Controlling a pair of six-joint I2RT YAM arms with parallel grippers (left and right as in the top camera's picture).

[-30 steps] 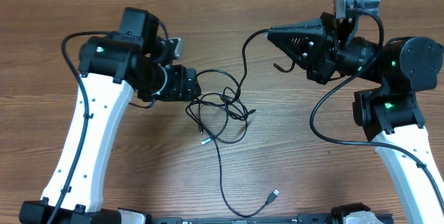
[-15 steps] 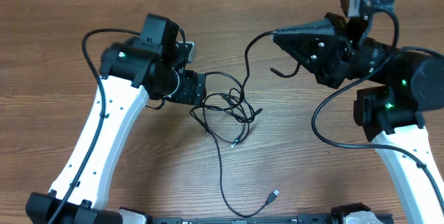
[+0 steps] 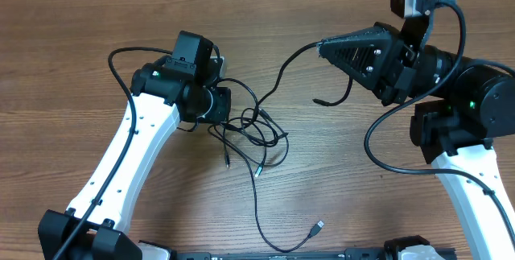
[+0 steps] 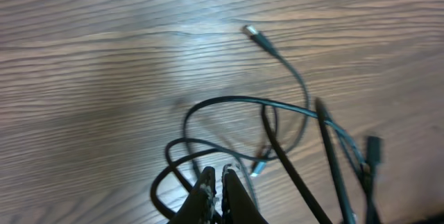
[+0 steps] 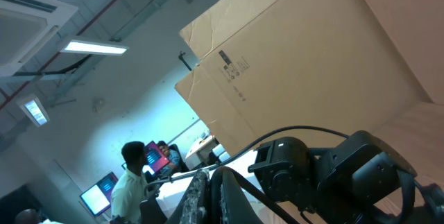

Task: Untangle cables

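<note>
The cables (image 3: 256, 128) lie as a loose black tangle on the wooden table between the arms. One long strand runs down to a silvery plug (image 3: 319, 227) near the front edge. My left gripper (image 3: 226, 112) sits at the tangle's left edge. In the left wrist view its tips (image 4: 218, 175) are pressed together, with a black loop (image 4: 182, 148) running in under them. A plug end (image 4: 257, 35) lies farther out. My right gripper (image 3: 322, 47) is raised and shut on a strand (image 3: 278, 75) that leads down into the tangle. In the right wrist view that strand (image 5: 270, 199) leaves the closed fingers (image 5: 211, 177).
The bare wooden table (image 3: 80, 18) extends left and behind. Each arm carries its own thick black cable (image 3: 374, 143). The right wrist view looks off the table at a large cardboard box (image 5: 326, 57) and a person at monitors (image 5: 132, 182).
My left gripper reached the tangle's left edge and went from open to shut there. The tangle's loose ends shifted down and left. My right gripper kept its hold and stayed raised.
</note>
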